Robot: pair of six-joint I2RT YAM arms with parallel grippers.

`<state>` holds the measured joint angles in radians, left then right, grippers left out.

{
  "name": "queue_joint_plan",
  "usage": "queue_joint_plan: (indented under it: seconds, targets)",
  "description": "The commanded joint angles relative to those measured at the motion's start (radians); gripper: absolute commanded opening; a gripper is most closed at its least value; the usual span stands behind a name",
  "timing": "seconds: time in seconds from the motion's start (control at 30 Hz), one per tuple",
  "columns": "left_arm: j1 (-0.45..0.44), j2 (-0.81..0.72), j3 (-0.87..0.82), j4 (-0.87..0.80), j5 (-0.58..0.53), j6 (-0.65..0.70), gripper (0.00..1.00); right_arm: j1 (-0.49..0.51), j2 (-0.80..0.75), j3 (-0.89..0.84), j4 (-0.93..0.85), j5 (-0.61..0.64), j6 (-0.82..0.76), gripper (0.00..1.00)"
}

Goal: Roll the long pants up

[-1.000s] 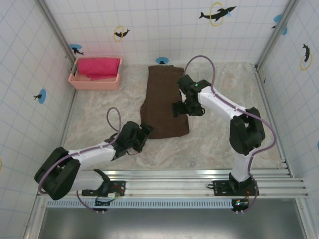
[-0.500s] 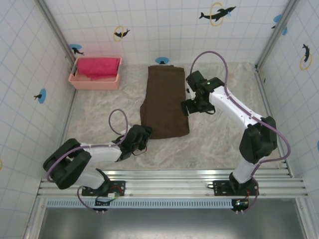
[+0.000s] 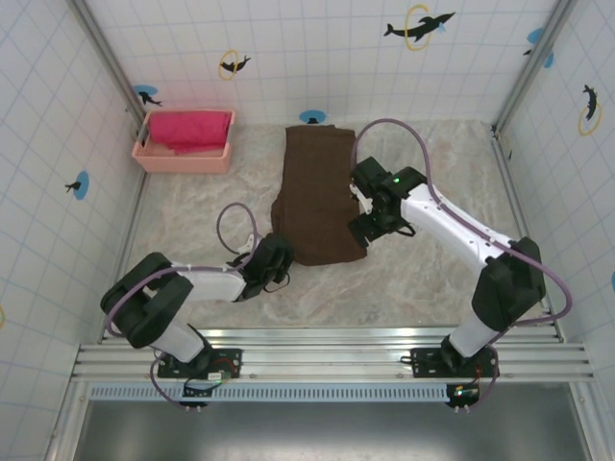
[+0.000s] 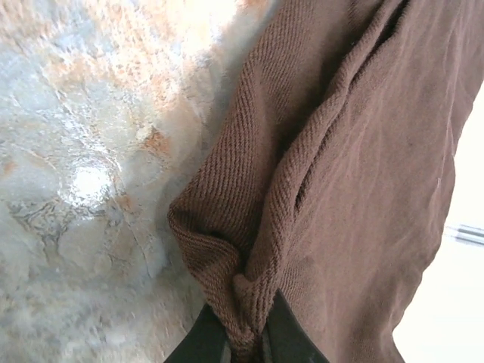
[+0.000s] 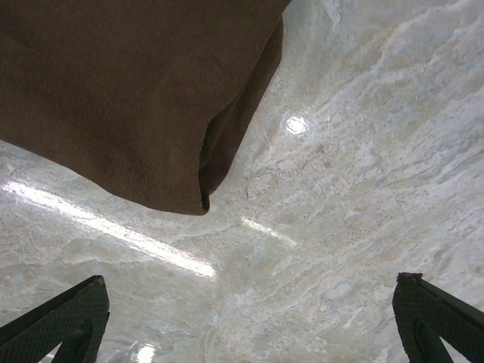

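Now, pants (image 3: 317, 197): one, folded, mid-table (image 3: 432, 279), toward far edge.
Left gripper (image 4: 246, 336): pinching the pants' near-left corner.
Right gripper (image 5: 249, 310): spread wide over near-right corner.
Bin (image 3: 183, 156): one, far-left corner.

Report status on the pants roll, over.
Left gripper shut on near-left corner of long pants. Right gripper open, over table by near-right corner. Pants flat, unrolled. Pink cloth binned, apart.

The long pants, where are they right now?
In the top view, the long pants lie mid-table, running toward the far wall, right of the pink bin, the left gripper pinching their near-left corner.
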<state>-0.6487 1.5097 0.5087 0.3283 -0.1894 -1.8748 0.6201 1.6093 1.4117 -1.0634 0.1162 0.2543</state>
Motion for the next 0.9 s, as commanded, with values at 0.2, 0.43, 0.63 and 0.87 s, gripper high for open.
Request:
queue_joint_plan:
  seconds: [0.2,0.43,0.63,0.87]
  targets:
    - [0.031,-0.047,0.202,-0.482,0.077,0.026,0.0,0.086,-0.036,0.001,0.072,0.151,-0.101,0.99]
    - [0.108,-0.048,0.364,-0.823,0.107,0.046,0.0,0.184,-0.045,-0.045,0.149,0.257,-0.2,0.99]
    - [0.201,0.0,0.466,-0.884,0.143,0.102,0.0,0.269,-0.04,-0.074,0.192,0.227,-0.208,0.99]
    - [0.255,0.076,0.565,-0.908,0.182,0.154,0.0,0.407,-0.032,-0.133,0.274,0.207,-0.196,0.99]
